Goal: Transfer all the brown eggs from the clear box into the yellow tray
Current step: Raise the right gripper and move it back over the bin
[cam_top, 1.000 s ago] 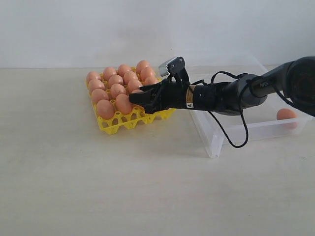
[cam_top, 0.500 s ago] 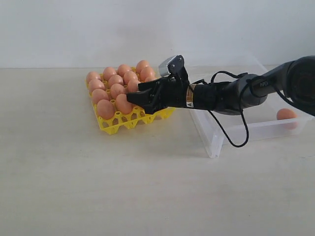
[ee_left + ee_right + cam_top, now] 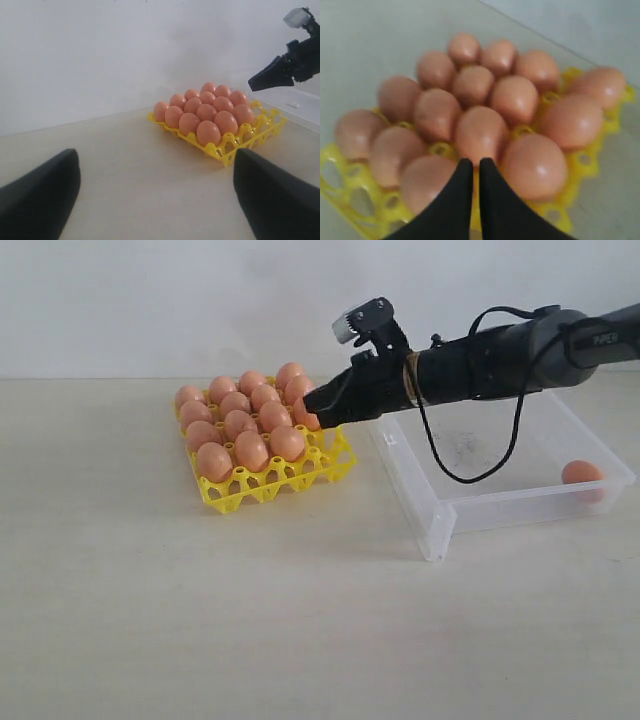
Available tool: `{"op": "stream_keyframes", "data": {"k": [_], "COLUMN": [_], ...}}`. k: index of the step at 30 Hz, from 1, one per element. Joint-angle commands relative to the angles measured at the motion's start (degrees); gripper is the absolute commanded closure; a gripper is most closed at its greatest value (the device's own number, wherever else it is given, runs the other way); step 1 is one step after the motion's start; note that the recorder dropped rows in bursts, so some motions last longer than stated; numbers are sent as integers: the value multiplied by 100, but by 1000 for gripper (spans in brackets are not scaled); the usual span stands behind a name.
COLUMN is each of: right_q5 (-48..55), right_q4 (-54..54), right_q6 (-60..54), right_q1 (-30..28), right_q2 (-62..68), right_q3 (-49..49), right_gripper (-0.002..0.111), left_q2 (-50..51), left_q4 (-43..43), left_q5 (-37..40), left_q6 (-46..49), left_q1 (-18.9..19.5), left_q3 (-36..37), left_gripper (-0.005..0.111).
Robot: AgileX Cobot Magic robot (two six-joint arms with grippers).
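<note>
The yellow tray (image 3: 240, 495) lies left of centre and holds several brown eggs (image 3: 250, 425) packed in rows. My right gripper (image 3: 312, 405) hovers just above the tray's right side, shut and empty. In the right wrist view its black fingertips (image 3: 476, 162) meet over the eggs (image 3: 515, 97) in the tray (image 3: 335, 170). The clear box (image 3: 500, 505) stands to the right with one brown egg (image 3: 581, 473) in its near right corner. My left gripper (image 3: 155, 165) is open low over bare table, facing the tray (image 3: 227, 150); the exterior view does not show it.
The beige table stretches wide in front of the tray and box. A pale wall stands behind. The right arm with its looping black cable (image 3: 470, 475) reaches across the clear box's left half.
The right gripper released an egg into a cup in the tray's near row, rose up and to the right, and shut its jaws. The arm now slopes higher over the box.
</note>
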Motion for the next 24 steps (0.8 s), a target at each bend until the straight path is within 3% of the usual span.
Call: {"op": "stream_keyframes", "data": {"k": [1, 5, 11, 13, 16, 19, 21, 24], "right_q5": [1460, 1096, 47, -194, -1076, -2772, -2916, -2546], "right_q4": [-1166, -1166, -1166, -1166, -1166, -1166, -1166, -1166], "right_q6": [2442, 3147, 3945, 3742, 2211, 657, 225, -224], "right_q1": [-313, -891, -1769, -1955, -2114, -2055, -1886, -1420], "right_q2": [-314, -727, -1158, -1182, -1182, -1194, -1308, -1685], "right_q3": [-3, 169, 178, 178, 308, 498, 512, 512], "right_gripper": [108, 103, 68, 68, 71, 91, 109, 108], "left_q2": [-22, -22, -22, -22, -22, -22, -22, -22], "left_q4": [-38, -38, -38, -38, -38, -38, -38, -38], "left_q5": [-3, -3, -3, -3, -3, -3, -3, -3], "left_q6": [-45, -45, -45, -45, -45, -45, -45, -45], "left_q1": [-37, -37, -37, -37, -37, -37, -37, -37], "left_q3": [23, 23, 23, 23, 23, 23, 23, 23], "left_gripper": [29, 29, 29, 29, 29, 29, 29, 29]}}
